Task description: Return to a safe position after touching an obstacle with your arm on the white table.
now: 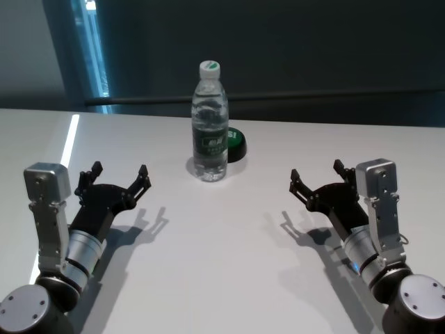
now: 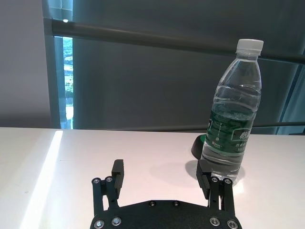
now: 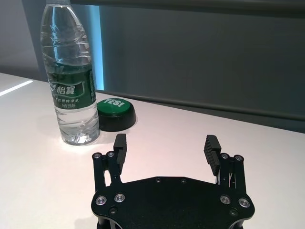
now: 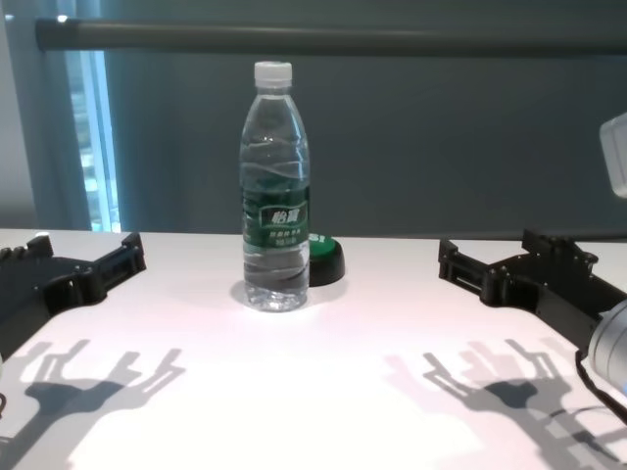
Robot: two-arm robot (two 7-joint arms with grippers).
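White, smooth, slightly glossy worktop (image 1: 229, 264) across the whole lower head view; bright streak of light on far-left side, running toward the window. Soft hand shadows on the surface in front of both arms. Dark grey wall behind, horizontal dark rail along it, narrow strip of blue-lit window at upper left.

Clear plastic bottle (image 1: 209, 125) upright near the far middle of the worktop, white screw cap, dark green label band with white characters, some water inside. Low black puck with green top (image 1: 235, 145) just behind and to the right of the bottle, touching or nearly so; cannot tell which. White lettering on puck top visible in right wrist view.

Left hand (image 1: 119, 174) hovering low over the worktop on the left, fingers spread wide, nothing between them, well apart from the bottle in head view. Pointing forward and slightly inward. In left wrist view, bottle off beyond one fingertip, not between the fingers.

Right hand (image 1: 316, 175) low over the worktop on the right, fingers likewise spread wide, gripping nothing, well apart from the bottle and puck. Pointing forward and slightly inward.

Both forearms angled in from near corners, roughly mirrored, silver wrist blocks raised above the black hands. Neither arm touching the bottle. Bottle standing between the two hands, farther from the robot than both.
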